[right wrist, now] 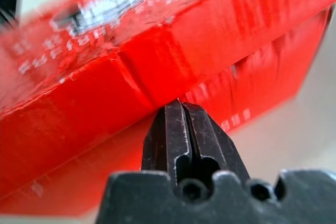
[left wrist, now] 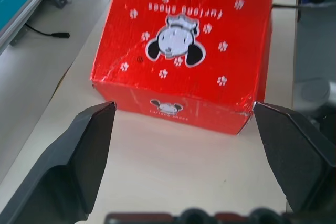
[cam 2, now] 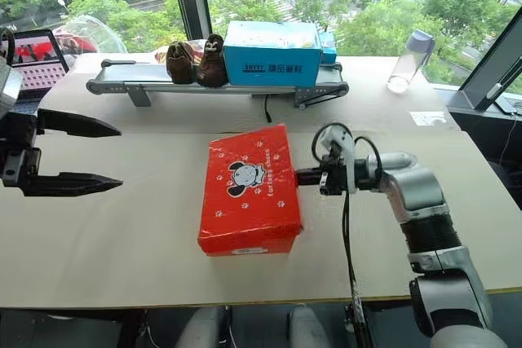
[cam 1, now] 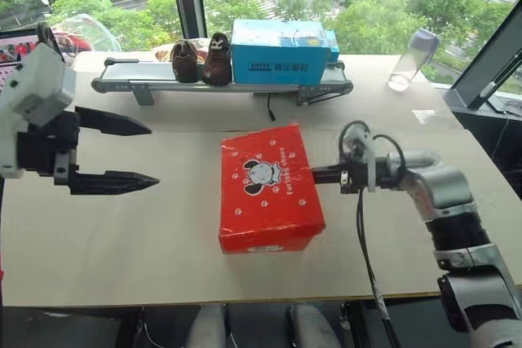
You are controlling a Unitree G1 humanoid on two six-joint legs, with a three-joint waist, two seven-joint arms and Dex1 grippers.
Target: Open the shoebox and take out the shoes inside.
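Beige tabletop (cam 1: 122,234) carries one red shoebox (cam 1: 269,189), lid shut, mid-table, long axis running away from the robot, printed "Furlong Shoes". Behind it stand one blue box (cam 1: 280,51) and two brown shoes (cam 1: 202,60). Left gripper (cam 1: 139,152) gapes wide, empty; right gripper (cam 1: 320,174), fingers together, touches the shoebox's side.

Red shoebox (cam 1: 269,187), dog-print lid closed, flat mid-table.

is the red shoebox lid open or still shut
Shut: the shoebox lid lies flat on top, and no white inside or shoes show.
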